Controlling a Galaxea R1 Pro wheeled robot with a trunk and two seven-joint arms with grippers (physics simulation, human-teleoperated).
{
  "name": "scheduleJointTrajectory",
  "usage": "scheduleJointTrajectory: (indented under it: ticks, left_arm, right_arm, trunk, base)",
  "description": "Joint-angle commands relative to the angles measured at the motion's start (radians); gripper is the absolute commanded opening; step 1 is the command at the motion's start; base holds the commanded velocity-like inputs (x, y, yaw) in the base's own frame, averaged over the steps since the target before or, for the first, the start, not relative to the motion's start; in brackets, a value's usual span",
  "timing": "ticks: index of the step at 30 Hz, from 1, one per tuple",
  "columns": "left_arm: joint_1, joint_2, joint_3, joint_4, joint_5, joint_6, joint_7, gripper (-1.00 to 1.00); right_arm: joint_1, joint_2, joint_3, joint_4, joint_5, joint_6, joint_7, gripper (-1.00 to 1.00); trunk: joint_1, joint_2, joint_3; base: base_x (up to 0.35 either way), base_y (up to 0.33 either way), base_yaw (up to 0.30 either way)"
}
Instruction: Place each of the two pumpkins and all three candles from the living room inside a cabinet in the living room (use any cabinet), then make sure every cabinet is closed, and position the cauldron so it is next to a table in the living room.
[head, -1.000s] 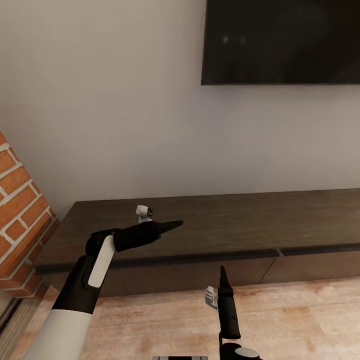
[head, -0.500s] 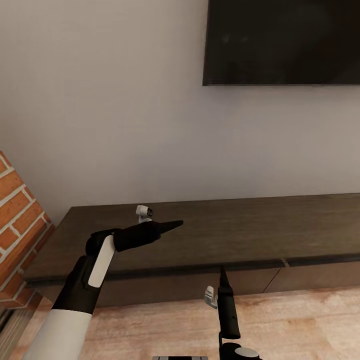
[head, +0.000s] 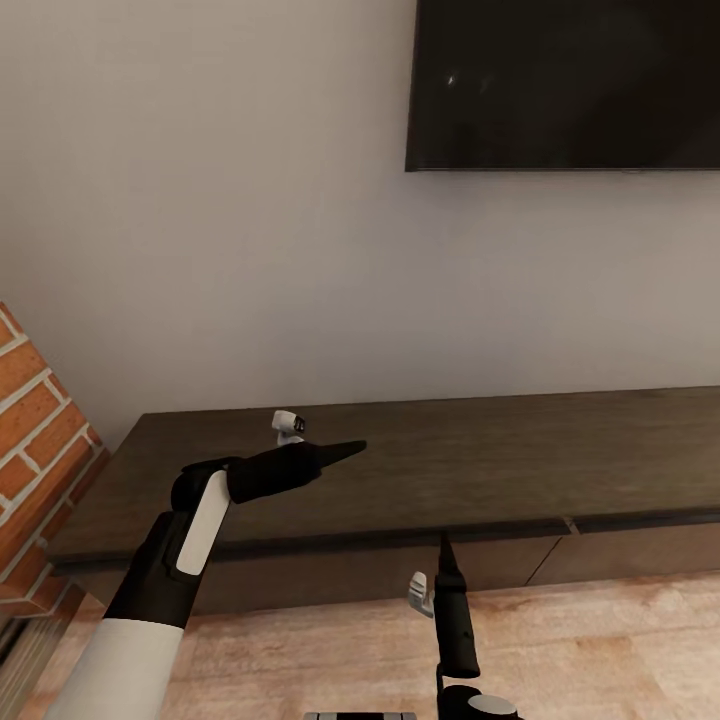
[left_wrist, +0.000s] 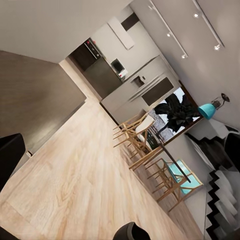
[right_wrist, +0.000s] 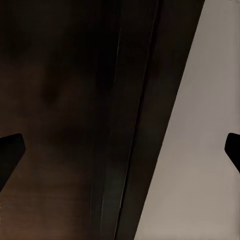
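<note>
Across the lower half of the frame runs one cabinet, drawers closed. Two pincers hold nothing: left pincer over its top, spread wide; right pincer before its front, spread wide.

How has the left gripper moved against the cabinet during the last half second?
No move. The left gripper points at the same spot over the cabinet top, and the cabinet's front edge sits where it was.
</note>
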Motion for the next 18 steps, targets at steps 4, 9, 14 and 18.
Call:
scheduleJointTrajectory:
  ticks: [4, 9, 14, 18]
  left_arm:
    - [0.000, 0.000, 0.000, 0.000, 0.000, 0.000, 0.000, 1.00]
    - [0.000, 0.000, 0.000, 0.000, 0.000, 0.000, 0.000, 1.00]
    - [0.000, 0.000, 0.000, 0.000, 0.000, 0.001, 0.000, 1.00]
    - [0.000, 0.000, 0.000, 0.000, 0.000, 0.001, 0.000, 1.00]
  right_arm:
    - [0.000, 0.004, 0.000, -0.001, -0.070, 0.002, 0.000, 1.00]
    - [-0.003, 0.004, 0.001, -0.002, -0.173, 0.004, -0.001, 1.00]
    - [-0.003, 0.004, 0.001, -0.002, -0.186, 0.005, -0.001, 1.00]
    - [-0.003, 0.004, 0.001, -0.002, -0.188, 0.003, -0.001, 1.00]
  trunk:
    - [0.000, 0.000, 0.000]
    - [0.000, 0.000, 0.000]
    - [0.001, -0.001, -0.012]
    - [0.001, -0.001, -0.012]
  base:
    - [0.000, 0.000, 0.000]
    - [0.000, 0.000, 0.000]
    - [0.000, 0.000, 0.000]
    - [0.000, 0.000, 0.000]
